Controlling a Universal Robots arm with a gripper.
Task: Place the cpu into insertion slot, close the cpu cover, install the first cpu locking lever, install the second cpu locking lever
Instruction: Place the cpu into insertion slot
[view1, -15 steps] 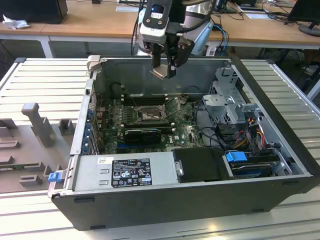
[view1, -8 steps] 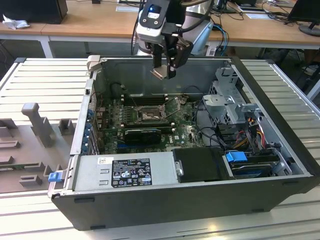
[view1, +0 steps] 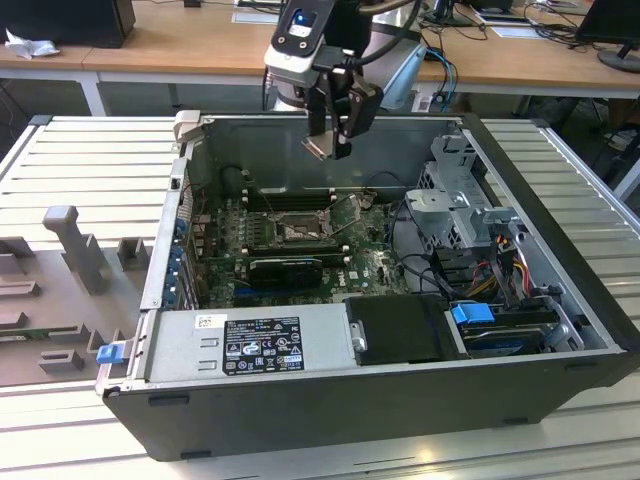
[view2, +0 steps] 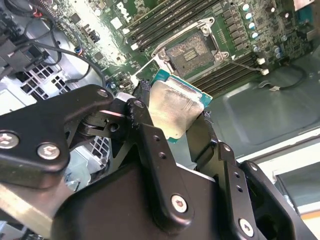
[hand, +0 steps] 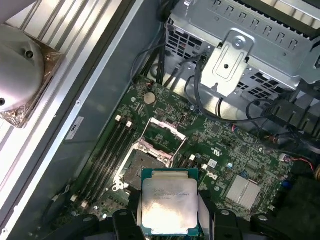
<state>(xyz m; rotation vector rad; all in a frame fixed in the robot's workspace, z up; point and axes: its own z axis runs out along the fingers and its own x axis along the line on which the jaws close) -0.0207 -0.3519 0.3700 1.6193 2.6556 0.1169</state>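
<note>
A robotics laboratory or workshop is being shown: an opened computer case (view1: 400, 400) is being supported on a ribbed metal table (view1: 90, 150), a robot arm (view1: 300, 40) is being held above it, grey fixtures (view1: 65, 225) are being kept alongside, and wooden tables (view1: 180, 45) behind are being covered with cables (view1: 500, 20) and a monitor stand (view1: 620, 55).

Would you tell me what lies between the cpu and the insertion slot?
Nothing; the exterior view shows bare air between cpu and insertion slot.
</note>
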